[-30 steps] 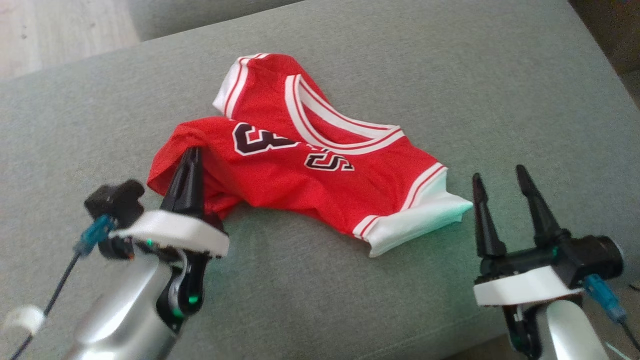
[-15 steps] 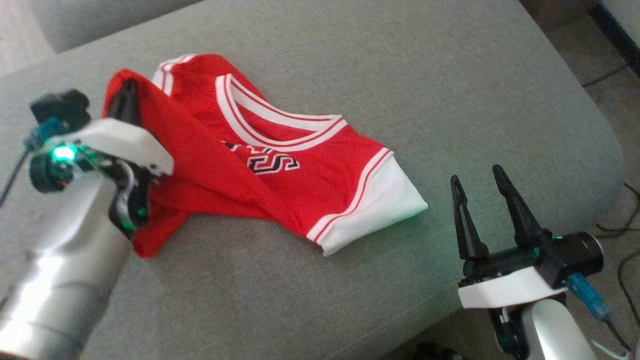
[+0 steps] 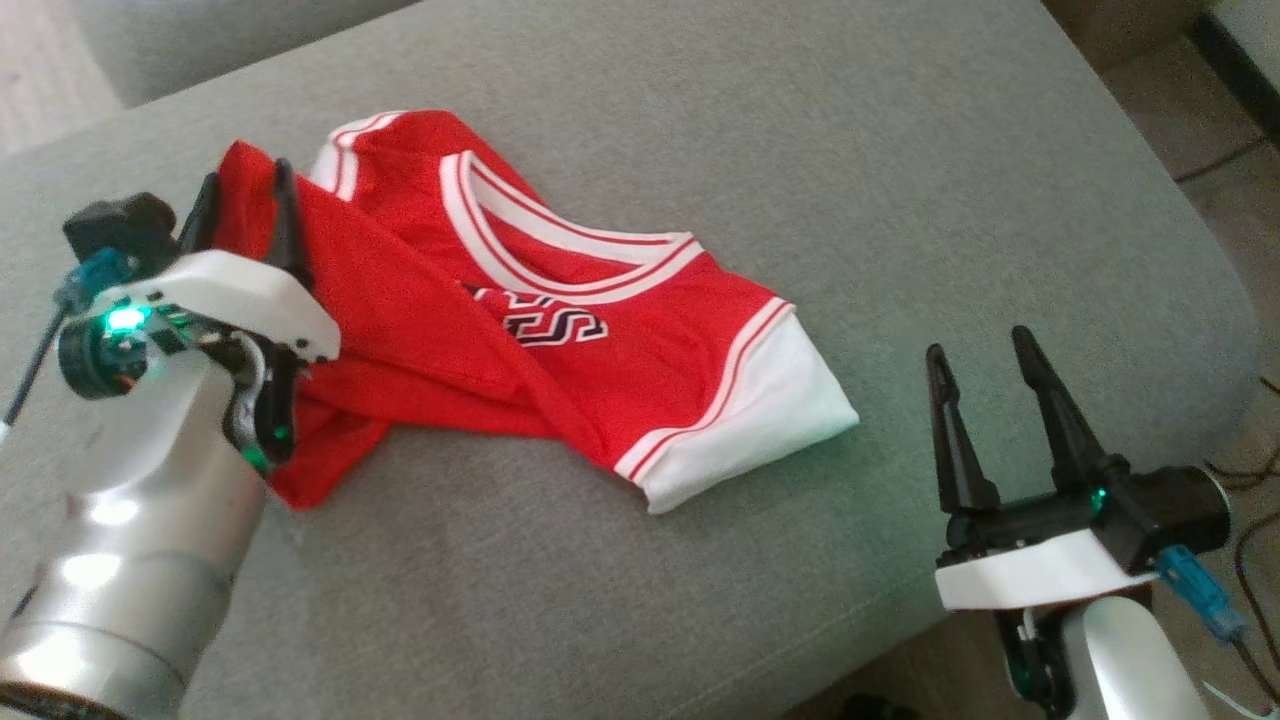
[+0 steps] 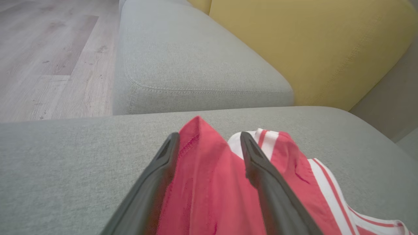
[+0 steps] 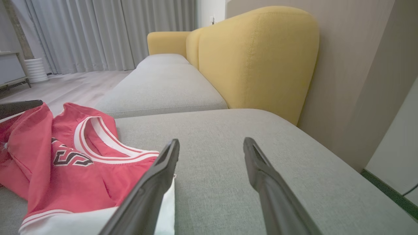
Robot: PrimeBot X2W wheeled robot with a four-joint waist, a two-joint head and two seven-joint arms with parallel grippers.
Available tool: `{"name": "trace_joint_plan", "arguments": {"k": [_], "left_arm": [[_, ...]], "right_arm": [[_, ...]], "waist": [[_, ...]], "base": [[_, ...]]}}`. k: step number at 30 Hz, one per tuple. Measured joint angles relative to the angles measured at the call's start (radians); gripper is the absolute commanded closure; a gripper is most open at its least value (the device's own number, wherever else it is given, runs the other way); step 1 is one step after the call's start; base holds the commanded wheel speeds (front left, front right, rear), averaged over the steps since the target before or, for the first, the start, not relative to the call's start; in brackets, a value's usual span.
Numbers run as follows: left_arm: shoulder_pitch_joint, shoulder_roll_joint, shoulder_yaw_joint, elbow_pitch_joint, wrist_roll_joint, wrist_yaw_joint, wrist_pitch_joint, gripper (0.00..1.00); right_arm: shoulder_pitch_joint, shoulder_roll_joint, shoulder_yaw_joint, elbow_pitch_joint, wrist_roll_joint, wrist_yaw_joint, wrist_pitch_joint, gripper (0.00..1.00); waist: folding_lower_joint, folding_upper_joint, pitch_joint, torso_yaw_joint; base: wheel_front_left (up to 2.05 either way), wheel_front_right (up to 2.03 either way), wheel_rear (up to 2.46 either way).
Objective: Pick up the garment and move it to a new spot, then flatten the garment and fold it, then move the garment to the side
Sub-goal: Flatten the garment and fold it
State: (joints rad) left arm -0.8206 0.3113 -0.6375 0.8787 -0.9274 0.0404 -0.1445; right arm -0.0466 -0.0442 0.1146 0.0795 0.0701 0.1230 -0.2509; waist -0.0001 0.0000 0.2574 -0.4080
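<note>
Jersey lies rumpled on the grey cushion, long axis running far left to near right in the head view. Left gripper sits at the far-left end, jaws spread wide, with a raised red corner standing between the two fingers. Cloth fills the gap in the left wrist view, can't tell if it touches the pads, looks like no pinch. Right gripper jaws also wide, nothing in them, hovering off the near-right end, near the white band but apart from it. A red flap lies folded across the front, covering part of the number. Judgement: left arm is nearer, already straddling cloth, and the right would have to reach forward and left to the white band. Flattening likely means drawing the two ends apart along that axis
</note>
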Motion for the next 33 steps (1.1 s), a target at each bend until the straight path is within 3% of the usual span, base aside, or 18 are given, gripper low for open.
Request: {"name": "trace_joint_plan", "arguments": {"k": [9, 17, 21, 29, 33], "left_arm": [[0.18, 0.01, -0.018, -0.192, 0.014, 0.015, -0.068, 0.0], [0.433, 0.074, -0.048, -0.522, 0.04, 0.133, -0.078, 0.0], [0.474, 0.096, -0.07, -0.63, 0.051, 0.165, -0.057, 0.0], [0.389, 0.113, -0.075, -0.649, 0.073, 0.175, 0.002, 0.0], [0.329, 0.114, -0.076, -0.579, 0.067, 0.152, 0.04, 0.0]], "right_arm": [[0.025, 0.0, -0.042, -0.014, 0.0, 0.0, 0.0, 0.0], [0.047, 0.0, -0.064, -0.032, -0.003, 0.0, 0.0, 0.0], [0.046, 0.0, -0.061, -0.034, -0.01, 0.0, 0.0, 0.0], [0.021, 0.0, -0.031, -0.033, -0.01, 0.0, 0.0, 0.0], [0.015, 0.0, -0.029, -0.031, -0.003, 0.0, 0.0, 0.0]], "waist": [[0.0001, 0.0, -0.04, 0.07], [-0.0001, 0.0, -0.054, 0.142], [0.0, 0.0, -0.04, 0.16], [0.0001, 0.0, -0.008, 0.141], [0.0001, 0.0, 0.006, 0.106]], "base": [[0.0, 0.0, 0.0], [0.0, 0.0, 0.0], [0.0, 0.0, 0.0], [0.0, 0.0, 0.0], [0.0, 0.0, 0.0]]}}
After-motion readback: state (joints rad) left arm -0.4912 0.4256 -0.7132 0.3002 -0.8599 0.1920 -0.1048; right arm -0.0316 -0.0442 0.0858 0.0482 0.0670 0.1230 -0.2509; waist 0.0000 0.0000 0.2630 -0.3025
